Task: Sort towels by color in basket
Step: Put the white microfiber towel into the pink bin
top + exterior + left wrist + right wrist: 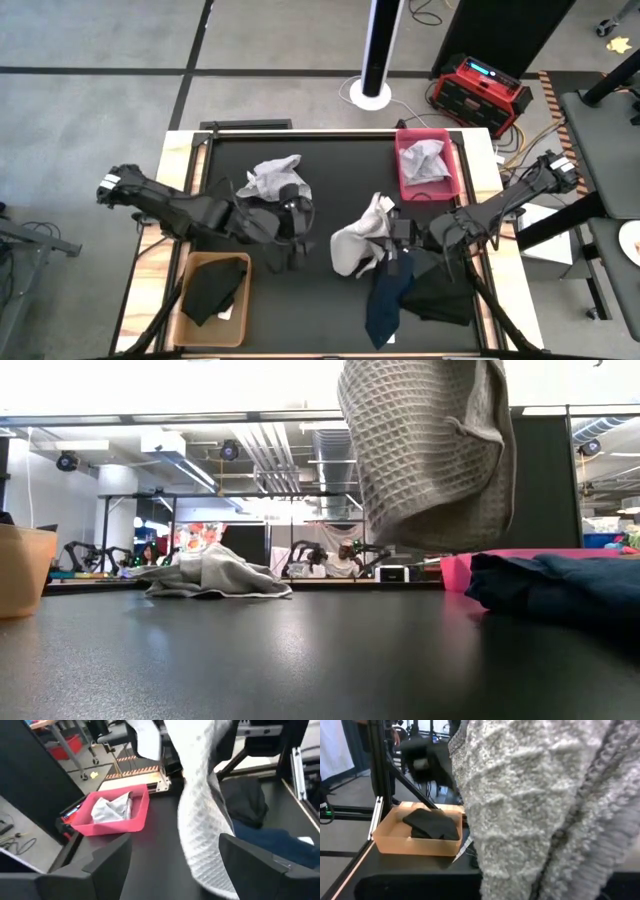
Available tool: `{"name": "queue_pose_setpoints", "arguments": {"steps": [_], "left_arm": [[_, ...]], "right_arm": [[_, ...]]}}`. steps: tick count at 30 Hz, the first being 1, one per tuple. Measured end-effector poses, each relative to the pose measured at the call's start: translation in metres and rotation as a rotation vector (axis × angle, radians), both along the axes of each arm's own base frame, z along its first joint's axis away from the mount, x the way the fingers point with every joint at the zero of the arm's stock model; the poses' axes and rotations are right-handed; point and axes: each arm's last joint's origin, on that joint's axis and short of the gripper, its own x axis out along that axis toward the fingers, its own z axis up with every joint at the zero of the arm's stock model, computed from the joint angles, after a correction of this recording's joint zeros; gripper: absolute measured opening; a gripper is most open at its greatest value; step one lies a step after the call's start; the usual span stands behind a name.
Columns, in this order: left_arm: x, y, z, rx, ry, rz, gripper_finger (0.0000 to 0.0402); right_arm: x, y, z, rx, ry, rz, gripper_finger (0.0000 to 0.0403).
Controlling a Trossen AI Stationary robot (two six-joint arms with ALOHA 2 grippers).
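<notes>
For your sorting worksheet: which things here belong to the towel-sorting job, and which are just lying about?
Job: lifted grey towel, grey towel on table, navy towel, black towel, pink basket, tan basket, right gripper, left gripper.
Lying about: red case, white pole.

Right pincer (392, 232) was buried under the grey waffle towel (362, 240), so no telling how its fingers sat; that towel ran off the top edge in the low view; people beyond the worktop (300, 660) were too tiny to make out.
</notes>
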Motion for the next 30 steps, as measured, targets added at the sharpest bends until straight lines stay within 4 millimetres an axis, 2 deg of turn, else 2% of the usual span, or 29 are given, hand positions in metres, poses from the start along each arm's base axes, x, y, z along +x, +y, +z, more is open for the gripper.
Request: {"name": "queue_pose_setpoints", "arguments": {"steps": [4, 7, 10, 14, 21, 24, 26, 30], "left_arm": [[0.004, 0.000, -0.030, -0.051, -0.070, 0.015, 0.0277], [0.007, -0.001, -0.044, -0.102, -0.174, 0.008, 0.0276], [0.011, -0.002, -0.061, -0.127, -0.202, -0.035, 0.0276], [0.017, -0.005, -0.067, -0.157, -0.250, -0.083, 0.0276], [0.030, -0.005, -0.080, -0.147, -0.270, -0.071, 0.0265], [0.033, -0.006, -0.087, -0.143, -0.253, -0.074, 0.0232], [0.035, -0.007, -0.092, -0.137, -0.233, -0.078, 0.0196], [0.036, -0.007, -0.092, -0.138, -0.235, -0.097, 0.0082]], "right_arm": [[-0.001, -0.001, 0.002, -0.001, -0.006, 0.001, 0.0010], [-0.001, 0.000, 0.002, -0.002, -0.006, 0.001, 0.0009], [-0.001, 0.000, 0.001, 0.000, -0.008, 0.000, 0.0009], [-0.001, 0.000, 0.002, 0.007, -0.015, 0.000, 0.0009], [0.000, 0.000, 0.004, 0.014, -0.038, 0.001, 0.0010], [0.000, 0.000, 0.006, 0.020, -0.055, 0.001, 0.0010], [0.000, 0.000, 0.006, 0.022, -0.055, 0.001, 0.0010], [0.000, -0.001, 0.006, 0.055, -0.060, -0.011, 0.0011]]}}
